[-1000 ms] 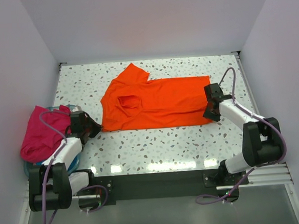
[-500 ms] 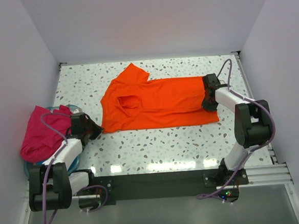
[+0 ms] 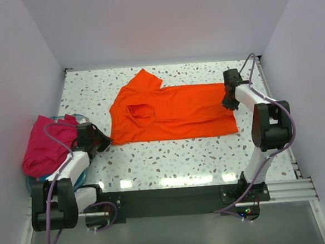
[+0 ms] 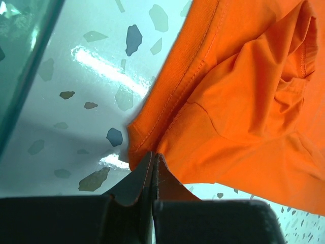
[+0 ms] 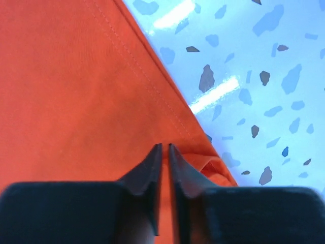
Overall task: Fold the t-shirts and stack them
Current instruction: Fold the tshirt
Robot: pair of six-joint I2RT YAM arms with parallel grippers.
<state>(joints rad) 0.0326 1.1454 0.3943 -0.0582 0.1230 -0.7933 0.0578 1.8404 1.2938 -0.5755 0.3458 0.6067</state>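
Note:
An orange t-shirt [image 3: 173, 113] lies flat on the speckled table, collar to the left, one sleeve pointing to the back. My left gripper [image 3: 104, 141] is at its near left corner. In the left wrist view the jaws [image 4: 153, 155] are pressed together with the orange cloth [image 4: 244, 101] drawn to their tips. My right gripper [image 3: 228, 102] rests over the shirt's right hem. In the right wrist view its jaws [image 5: 165, 147] stand nearly closed above the cloth [image 5: 76, 91], with a small fold beside them. A magenta-pink shirt [image 3: 44, 144] is heaped at the left.
The magenta shirt sits in a pale blue tub [image 3: 82, 171] at the table's left edge, close behind my left arm; its wall shows in the left wrist view [image 4: 20, 66]. White walls enclose the table on three sides.
My right gripper has moved along the shirt's right hem from the near corner toward the back. The shirt's near right corner has been spread out to the right; the rest of the shirt and my left gripper have stayed in place.

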